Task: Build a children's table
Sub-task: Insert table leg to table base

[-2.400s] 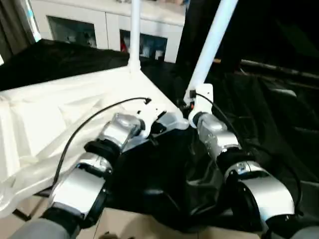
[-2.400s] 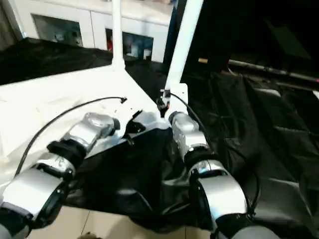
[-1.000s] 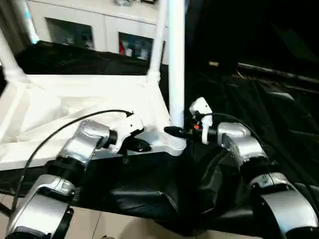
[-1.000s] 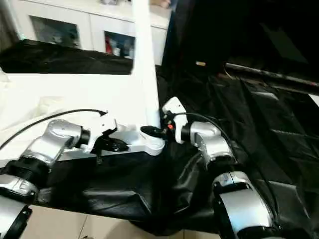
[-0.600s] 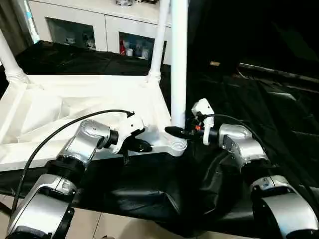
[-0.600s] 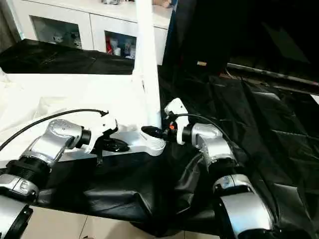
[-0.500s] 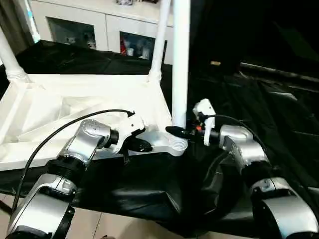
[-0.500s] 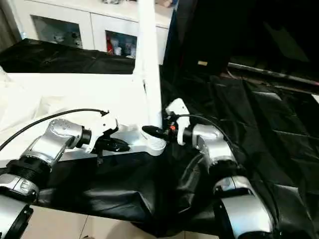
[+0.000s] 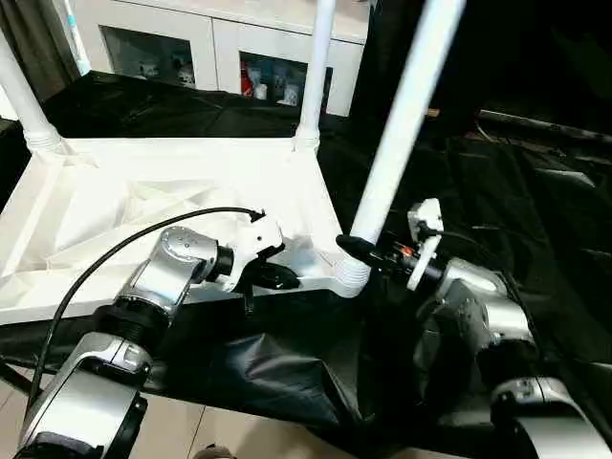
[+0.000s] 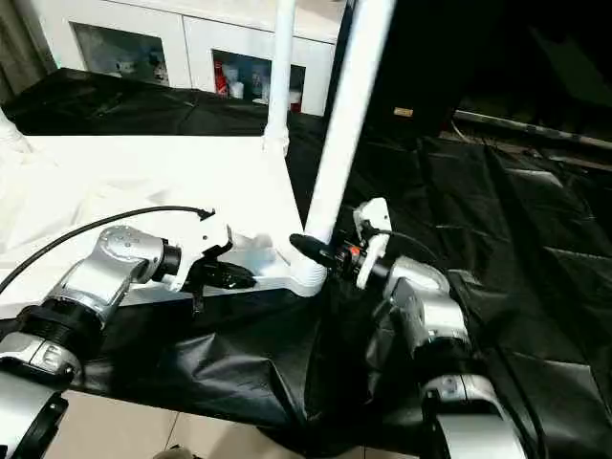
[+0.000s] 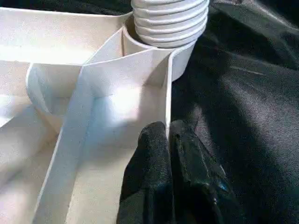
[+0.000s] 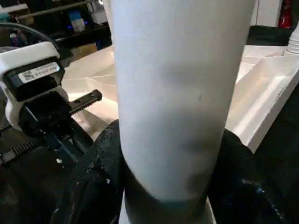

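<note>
Tabletop: white plastic, lying underside up on the black cloth, ribs showing.

Left gripper: fingers pressed together, pinching the tabletop's thin near edge wall between them. The corner socket sits just beyond the fingertips.

Near leg: white tube, its ribbed end seated in that corner socket, leaning away from upright towards the right arm's side.

Right gripper: fingers clasped around the near leg low down, just above the socket, one on each side of the tube.

Other legs: one stands in the far corner socket beyond the grippers; another stands at the far corner on the left arm's side.

White cabinet: behind the work table, well apart from both grippers.
</note>
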